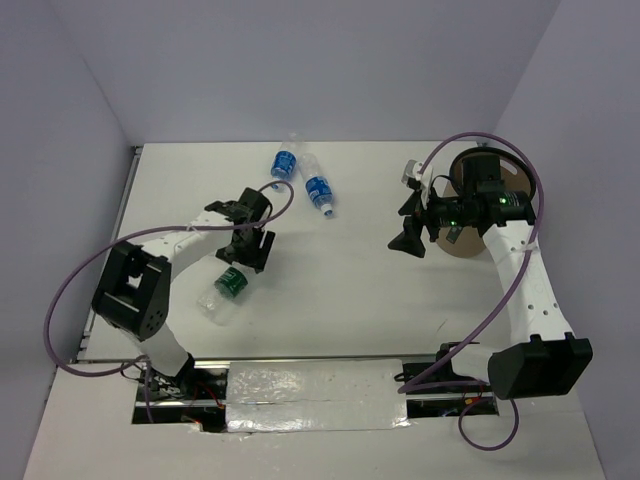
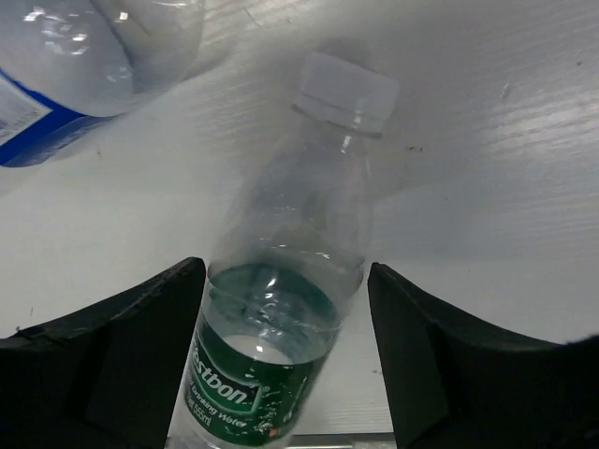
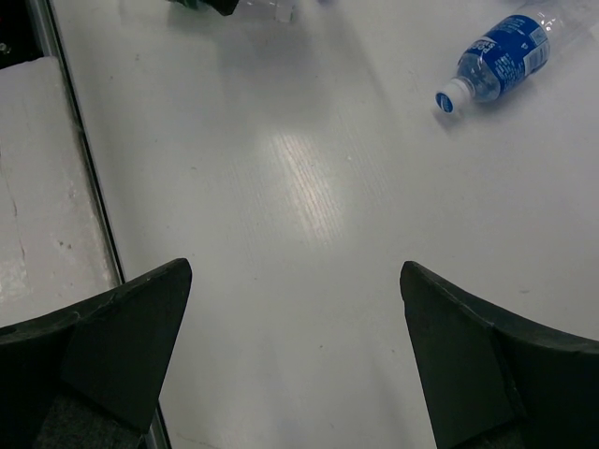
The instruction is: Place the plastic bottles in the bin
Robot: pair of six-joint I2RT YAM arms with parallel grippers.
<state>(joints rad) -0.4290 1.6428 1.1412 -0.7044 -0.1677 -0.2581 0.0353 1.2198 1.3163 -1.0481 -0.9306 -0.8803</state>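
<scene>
One bottle matters here: the green-labelled bottle (image 2: 271,374), lying on its side on the table (image 1: 350,300) at the near left. Its white cap (image 2: 346,89) points away from the wrist, so its long axis runs straight out between the fingers and the jaws sit squarely across its body. The left gripper (image 2: 284,271) straddles it at the label, one finger (image 2: 140,355) hard against its side and the other just beside it. Whether they already pinch it I cannot tell; it looks close to a grip.

A blue-labelled bottle (image 2: 47,94) lies farther back, to the left in the wrist view. One more blue bottle lies farther back, near the middle of the table.

The bin (image 1: 466,247) stands well apart at the far right, partly hidden by the right arm. The right gripper (image 1: 408,240) hangs just left of it, jaws wide and empty over bare table.

By my reading, the left arm is plainly the nearer to this bottle, and the carry must then go rightward across the table.
</scene>
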